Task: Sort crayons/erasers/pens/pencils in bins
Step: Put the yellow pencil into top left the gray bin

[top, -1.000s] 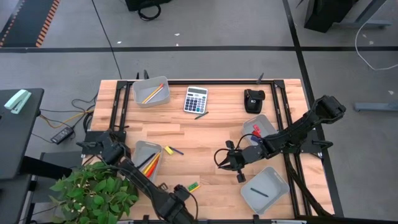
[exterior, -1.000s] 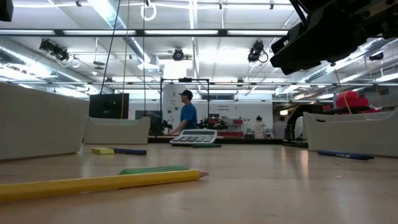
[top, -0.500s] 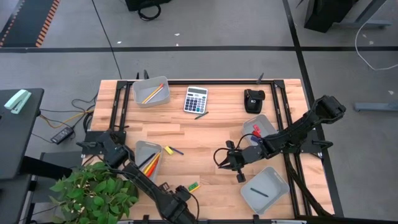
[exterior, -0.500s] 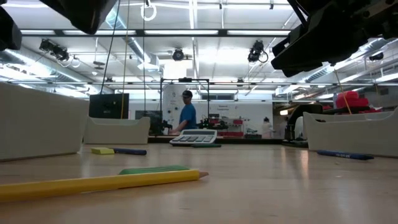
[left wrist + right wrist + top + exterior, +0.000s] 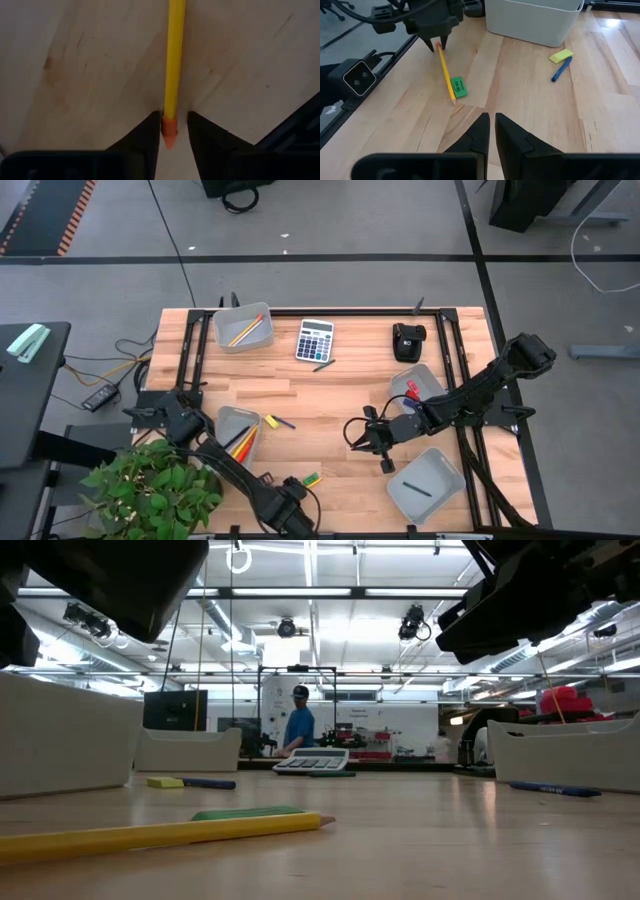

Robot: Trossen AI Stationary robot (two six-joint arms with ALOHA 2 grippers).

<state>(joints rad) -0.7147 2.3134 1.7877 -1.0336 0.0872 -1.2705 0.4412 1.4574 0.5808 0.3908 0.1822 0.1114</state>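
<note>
Gripper [image 5: 170, 131] straddles slim yellow pencil [image 5: 174, 65], eraser-tipped.

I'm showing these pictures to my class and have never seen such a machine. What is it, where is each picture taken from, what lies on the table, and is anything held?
Two robot arms sort stationery into grey bins. One camera looks down from above, one sits at tabletop height, and one rides on each wrist. The left gripper sits at the near table edge, its fingers on either side of the eraser end of a yellow pencil that lies flat on the wood beside a green eraser. The right gripper waits mid-table, nearly shut and empty. A calculator lies farther back.
</note>
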